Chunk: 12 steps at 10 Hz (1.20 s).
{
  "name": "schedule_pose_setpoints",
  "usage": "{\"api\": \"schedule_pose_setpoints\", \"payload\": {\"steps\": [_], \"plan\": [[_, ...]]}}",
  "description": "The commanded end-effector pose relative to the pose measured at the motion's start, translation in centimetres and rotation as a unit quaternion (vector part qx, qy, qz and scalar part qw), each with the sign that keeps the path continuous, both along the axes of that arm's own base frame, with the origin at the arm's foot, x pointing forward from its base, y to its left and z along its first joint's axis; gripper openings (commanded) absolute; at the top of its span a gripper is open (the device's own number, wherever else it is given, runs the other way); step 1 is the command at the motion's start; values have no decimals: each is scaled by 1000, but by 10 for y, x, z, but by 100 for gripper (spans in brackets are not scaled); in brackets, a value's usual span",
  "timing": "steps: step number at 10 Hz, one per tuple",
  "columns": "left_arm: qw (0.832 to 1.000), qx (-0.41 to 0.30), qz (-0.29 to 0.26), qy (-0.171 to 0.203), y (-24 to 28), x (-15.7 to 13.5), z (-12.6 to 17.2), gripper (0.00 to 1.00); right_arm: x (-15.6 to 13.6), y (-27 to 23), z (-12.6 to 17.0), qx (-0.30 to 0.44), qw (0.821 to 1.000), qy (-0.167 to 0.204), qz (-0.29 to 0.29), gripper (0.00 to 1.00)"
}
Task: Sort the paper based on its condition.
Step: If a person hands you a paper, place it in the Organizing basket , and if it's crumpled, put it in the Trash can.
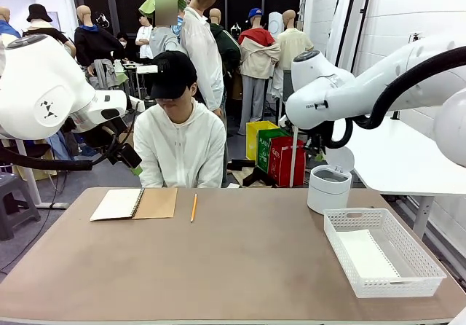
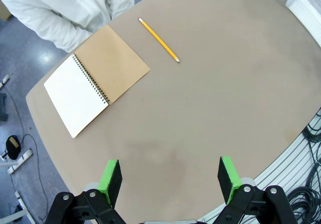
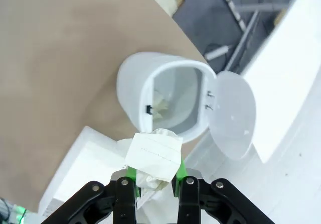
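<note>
The right gripper (image 3: 153, 176) pinches a crumpled paper ball (image 3: 153, 156) just above the open white bin (image 3: 150, 91); released off-centre, it may catch the rim and bounce onto the table (image 3: 60, 58)

Brown rectangular worktop (image 1: 240, 267) bearing an open spiral-bound notebook (image 1: 135, 203), yellow pencil (image 1: 194, 208), white lidded bin (image 1: 328, 188) and white plastic mesh basket (image 1: 419, 270).
</note>
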<state>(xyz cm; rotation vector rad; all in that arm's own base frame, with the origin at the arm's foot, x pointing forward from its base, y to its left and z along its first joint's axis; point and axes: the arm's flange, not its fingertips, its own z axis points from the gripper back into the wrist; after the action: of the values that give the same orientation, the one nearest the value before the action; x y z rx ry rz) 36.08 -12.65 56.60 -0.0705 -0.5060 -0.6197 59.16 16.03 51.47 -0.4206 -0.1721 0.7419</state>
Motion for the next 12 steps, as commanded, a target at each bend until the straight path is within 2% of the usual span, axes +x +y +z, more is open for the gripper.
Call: {"api": "schedule_pose_setpoints", "payload": {"steps": [1, 4, 12], "plan": [[1000, -3, -1, 0, 1, 0, 1, 100, 9, -5, -22, -36, 999, -19, -35, 29], [1000, -3, -1, 0, 1, 0, 1, 100, 17, -17, -46, -61, 997, -37, -39, 29], [1000, -3, -1, 0, 1, 0, 1, 100, 36, -33, -86, -65, 997, -35, -32, 29]]}}
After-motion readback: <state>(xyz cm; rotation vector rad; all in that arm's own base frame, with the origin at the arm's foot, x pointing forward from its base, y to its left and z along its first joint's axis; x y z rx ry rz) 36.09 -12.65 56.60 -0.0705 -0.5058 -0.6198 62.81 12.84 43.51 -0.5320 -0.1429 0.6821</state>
